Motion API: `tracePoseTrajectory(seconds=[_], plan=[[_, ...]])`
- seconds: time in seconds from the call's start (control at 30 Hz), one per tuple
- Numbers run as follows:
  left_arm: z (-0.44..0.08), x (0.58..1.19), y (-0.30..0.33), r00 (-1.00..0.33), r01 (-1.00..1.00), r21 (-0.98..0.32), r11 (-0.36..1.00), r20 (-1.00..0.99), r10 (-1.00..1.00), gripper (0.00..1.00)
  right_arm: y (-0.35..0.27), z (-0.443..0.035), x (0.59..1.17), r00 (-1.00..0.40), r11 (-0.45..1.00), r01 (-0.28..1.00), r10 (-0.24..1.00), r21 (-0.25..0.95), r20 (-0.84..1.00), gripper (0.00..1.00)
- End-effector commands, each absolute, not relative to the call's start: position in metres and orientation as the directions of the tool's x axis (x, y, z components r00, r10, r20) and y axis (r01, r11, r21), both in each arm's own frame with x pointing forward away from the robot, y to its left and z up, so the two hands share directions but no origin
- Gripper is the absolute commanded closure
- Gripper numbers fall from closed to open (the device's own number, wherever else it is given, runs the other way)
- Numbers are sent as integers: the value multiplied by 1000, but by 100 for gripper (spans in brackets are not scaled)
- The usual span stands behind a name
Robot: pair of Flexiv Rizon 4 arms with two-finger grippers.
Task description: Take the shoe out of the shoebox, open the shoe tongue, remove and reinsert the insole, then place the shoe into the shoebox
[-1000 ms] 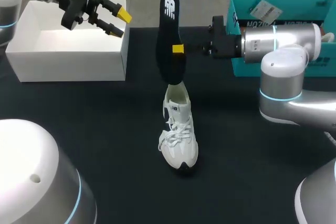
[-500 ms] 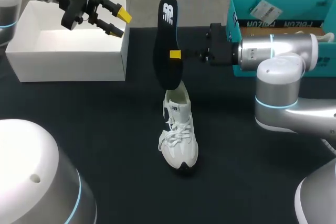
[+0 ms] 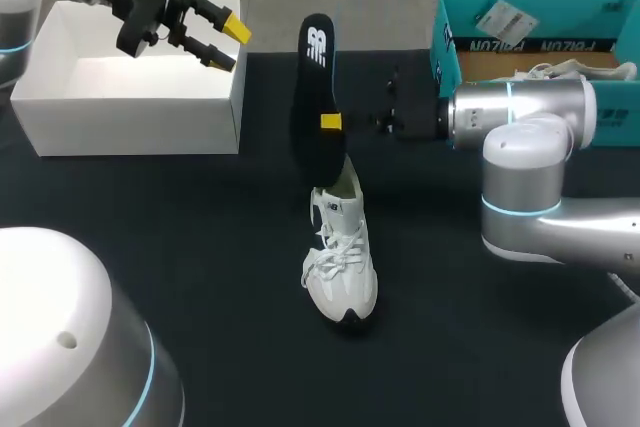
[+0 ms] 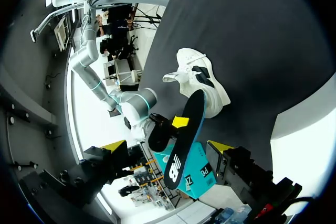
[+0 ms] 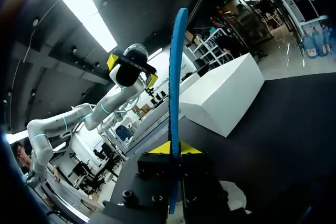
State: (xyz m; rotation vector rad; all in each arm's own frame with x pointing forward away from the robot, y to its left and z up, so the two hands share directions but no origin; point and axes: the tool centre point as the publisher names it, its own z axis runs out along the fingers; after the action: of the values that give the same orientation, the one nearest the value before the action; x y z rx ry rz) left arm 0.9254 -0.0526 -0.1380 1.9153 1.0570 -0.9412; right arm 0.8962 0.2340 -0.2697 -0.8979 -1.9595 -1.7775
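**At mid-desk: insole held upright over the shoe**

Between the yellow tips of the right claw (image 3: 331, 122) the black insole (image 3: 314, 97) is gripped. In the right wrist view it is seen edge-on, pinched from both sides. The grip is taken at about mid-length of the insole. The insole is held nearly upright and slightly tilted, with its printed end uppermost. Its lower end is located at the heel opening of the white shoe (image 3: 342, 265); whether it sits inside the opening cannot be told. The right arm is brought in from the right side, roughly level with the desk.

The shoe is stood on its sole near the middle of the dark desk (image 3: 200, 247). Its toe is pointed toward the head camera, and the laces are seen lying loose.

Behind the right arm, at the far right of the desk, a teal box (image 3: 530, 22) is placed. A second white shoe (image 3: 570, 70) is partly visible in it.

At the far left of the desk an open white box (image 3: 130, 97) is set, well apart from the shoe. The left claw (image 3: 228, 44) is held above its right-hand end. Its fingers are spread and nothing is gripped between them. In the left wrist view the insole and shoe are seen well ahead of that claw.
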Motion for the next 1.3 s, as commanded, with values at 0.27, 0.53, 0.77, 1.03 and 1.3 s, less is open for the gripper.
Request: tracePoseTrajectory(seconds=[0.27, 0.53, 0.77, 1.03, 1.3], plan=[[-138, 925, -52, 393, 887, 252, -386, -852, 345, 0, 239, -290, 879, -709, 10, 685, 237, 728, 664, 100], [-138, 925, -52, 393, 887, 252, -386, -852, 345, 0, 236, -278, 889, -732, 25, 658, 255, 752, 632, 100], [-138, 925, -52, 393, 887, 252, -386, -852, 345, 0, 237, -258, 906, -774, 49, 608, 259, 793, 578, 100], [-138, 925, -52, 393, 887, 252, -386, -852, 345, 0, 243, -255, 914, -790, 71, 591, 251, 803, 559, 100], [-138, 925, -52, 393, 887, 252, -386, -852, 345, 0, 245, -278, 903, -763, 60, 627, 249, 777, 596, 100]])
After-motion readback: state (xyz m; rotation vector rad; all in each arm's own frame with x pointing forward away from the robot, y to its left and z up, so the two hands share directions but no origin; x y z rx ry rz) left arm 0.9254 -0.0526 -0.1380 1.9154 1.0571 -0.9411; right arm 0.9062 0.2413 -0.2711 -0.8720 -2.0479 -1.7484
